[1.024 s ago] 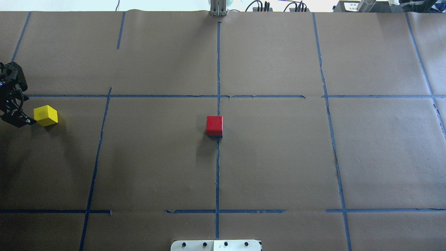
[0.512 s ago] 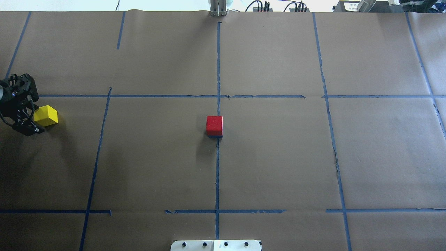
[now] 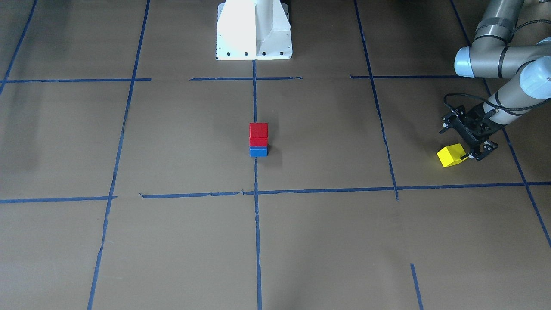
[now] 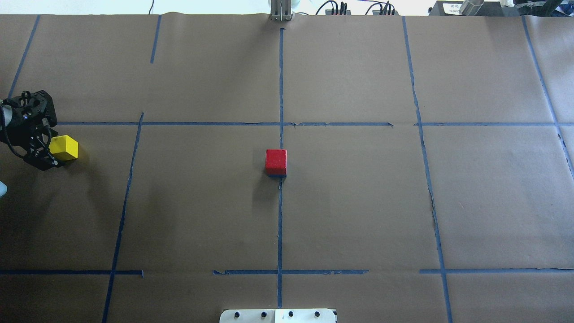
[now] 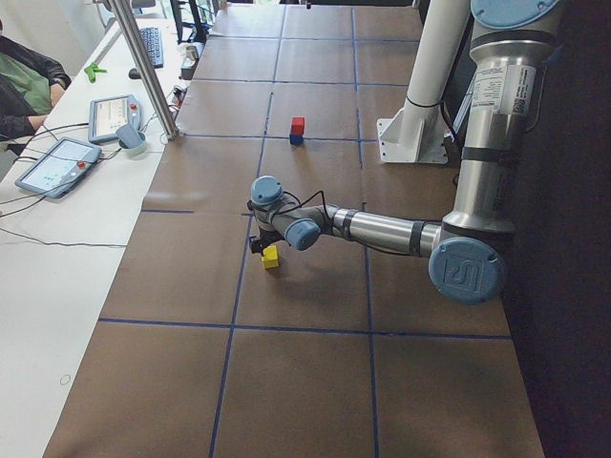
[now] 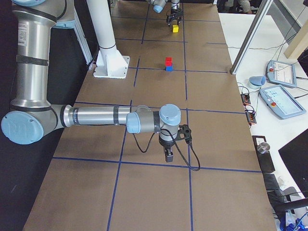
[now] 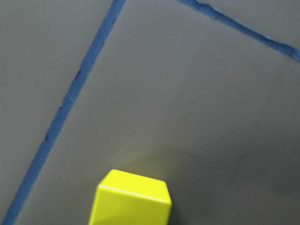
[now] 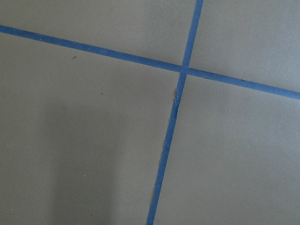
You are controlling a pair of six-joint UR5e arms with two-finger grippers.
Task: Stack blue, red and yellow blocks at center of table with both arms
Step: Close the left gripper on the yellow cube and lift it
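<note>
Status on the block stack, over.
Left gripper at yellow block, grip unclear; right gripper far off. Red block on blue block at centre. Path clear.

In the overhead view, open table (image 4: 188, 202) lies between the red block (image 4: 276, 159), stacked on the blue block (image 3: 258, 151) at centre frame, and the yellow block (image 4: 65, 148) at the left edge. The left gripper (image 4: 48, 158) stands just beside the yellow block, on its left.

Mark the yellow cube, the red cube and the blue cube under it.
small yellow cube (image 4: 63, 144): overhead exterior view, on its top face.
small red cube (image 3: 258, 130): exterior front-facing view, on its top face.
small blue cube (image 3: 258, 151): exterior front-facing view, on its visible side face at the stack's bottom.
</note>
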